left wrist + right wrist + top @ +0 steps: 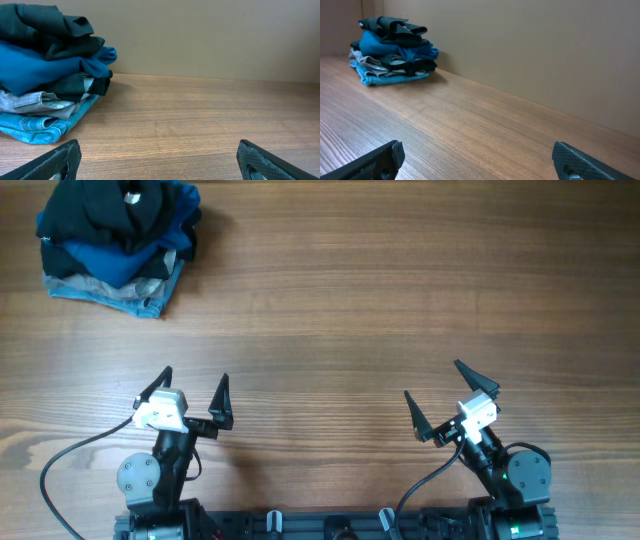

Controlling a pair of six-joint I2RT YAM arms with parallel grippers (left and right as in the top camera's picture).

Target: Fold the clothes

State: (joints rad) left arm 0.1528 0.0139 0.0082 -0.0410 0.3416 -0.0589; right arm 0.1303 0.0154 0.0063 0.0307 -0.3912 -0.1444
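Overhead shows my left gripper (196,375) and right gripper (432,378) both wide open and empty at the near side of the table (350,300), while the black T-shirt (115,208) lies crumpled atop a stack (150,298) in the far left corner. If I pinch too deep, I risk catching the blue shirt (110,260) under it and dragging everything along

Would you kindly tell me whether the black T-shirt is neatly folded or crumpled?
Crumpled: the black T-shirt lies bunched in uneven wrinkles on top of the blue shirt, with the denim piece at the bottom.
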